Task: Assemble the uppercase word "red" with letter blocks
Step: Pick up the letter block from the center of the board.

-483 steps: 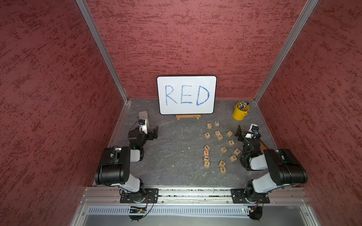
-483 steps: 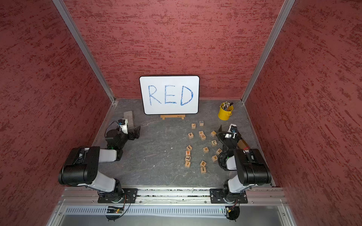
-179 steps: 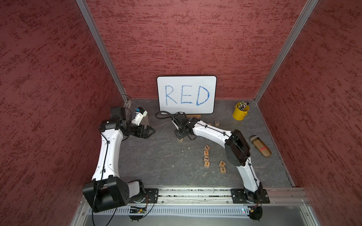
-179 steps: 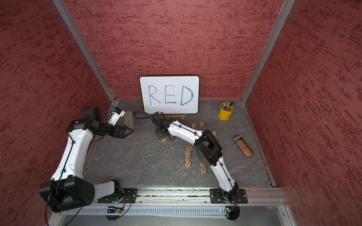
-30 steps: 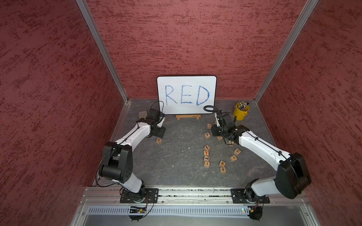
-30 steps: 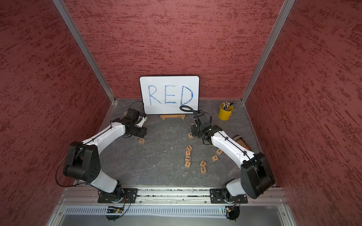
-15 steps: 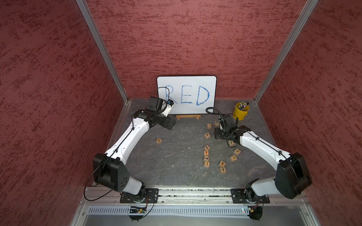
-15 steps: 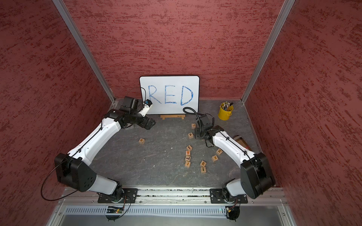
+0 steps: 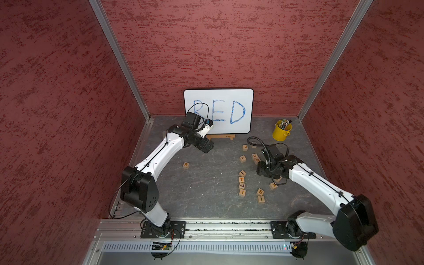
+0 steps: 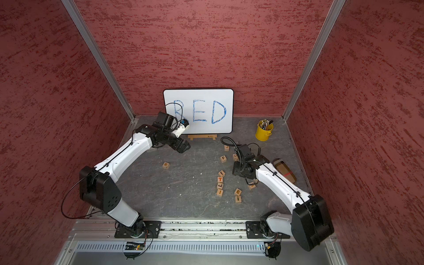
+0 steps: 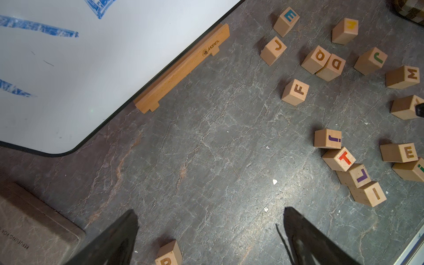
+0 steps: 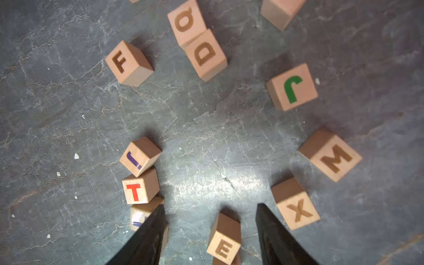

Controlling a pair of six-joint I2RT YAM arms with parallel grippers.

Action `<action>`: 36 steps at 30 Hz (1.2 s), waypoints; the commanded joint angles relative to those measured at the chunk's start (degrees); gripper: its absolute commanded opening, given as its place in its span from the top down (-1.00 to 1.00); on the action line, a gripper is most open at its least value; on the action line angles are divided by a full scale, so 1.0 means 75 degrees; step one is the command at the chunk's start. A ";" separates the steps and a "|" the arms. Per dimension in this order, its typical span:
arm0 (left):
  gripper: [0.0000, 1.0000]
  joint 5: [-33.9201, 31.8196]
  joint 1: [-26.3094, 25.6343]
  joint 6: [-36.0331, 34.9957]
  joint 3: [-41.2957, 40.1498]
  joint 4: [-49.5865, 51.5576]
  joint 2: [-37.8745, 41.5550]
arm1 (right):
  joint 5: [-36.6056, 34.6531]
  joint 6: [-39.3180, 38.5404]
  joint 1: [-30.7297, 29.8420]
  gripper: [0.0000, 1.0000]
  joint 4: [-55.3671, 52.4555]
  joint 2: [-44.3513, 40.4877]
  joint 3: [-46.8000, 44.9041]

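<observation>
A grey, stone-patterned table [image 9: 202, 206] in a red-walled booth is shown from above, with two white robot arms reaching in from the near edge. A whiteboard [image 9: 246, 98] bearing RED in blue handwriting is propped against the far wall, its first letter partly covered by the left arm. A yellow cup [image 9: 281, 134] of pens is placed at the far right corner.

The left gripper [image 9: 205, 146] is held in the air just in front of the whiteboard. In the left wrist view the left gripper [image 11: 210, 212] is seen spread wide, and nothing is gripped by it. The R block [image 9: 186, 165] is set alone on the left part of the table, well apart from every other cube and not touched by the gripper. In the left wrist view the R block [image 11: 168, 253] is cut off by the frame edge.

The right gripper [image 9: 263, 171] is poised over the scattered cubes on the right side. In the right wrist view the right gripper [image 12: 210, 206] is seen parted with a clear gap, and nothing is clasped. The E block [image 12: 223, 241] is seen in that gap, with bare table on either side of it. In both top views the E block [image 9: 260, 191] [image 10: 238, 191] is shown lying on the table, nearer the robot's base than the gripper and right against a cube marked i [image 9: 261, 199]. The D block [image 12: 206, 55] is found farther back, pressed against a cube marked Q [image 12: 187, 21], with a cube marked F [image 12: 128, 63] near it. A crooked row of four cubes [image 9: 241, 182] — j, T, L and I — is laid just left of the E block.
</observation>
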State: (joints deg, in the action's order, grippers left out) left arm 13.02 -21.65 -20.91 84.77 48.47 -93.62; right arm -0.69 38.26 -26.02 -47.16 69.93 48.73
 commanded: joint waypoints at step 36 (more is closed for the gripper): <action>-0.99 0.0708 -0.0149 -0.0127 -0.0902 -0.1178 0.0273 | 0.0431 0.3155 -0.1312 -0.17 0.0640 -0.0124 -0.1715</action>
State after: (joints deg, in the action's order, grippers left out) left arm 16.95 -22.57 -21.47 78.70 41.01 -92.86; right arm 2.48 60.86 -35.57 -44.10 68.23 36.62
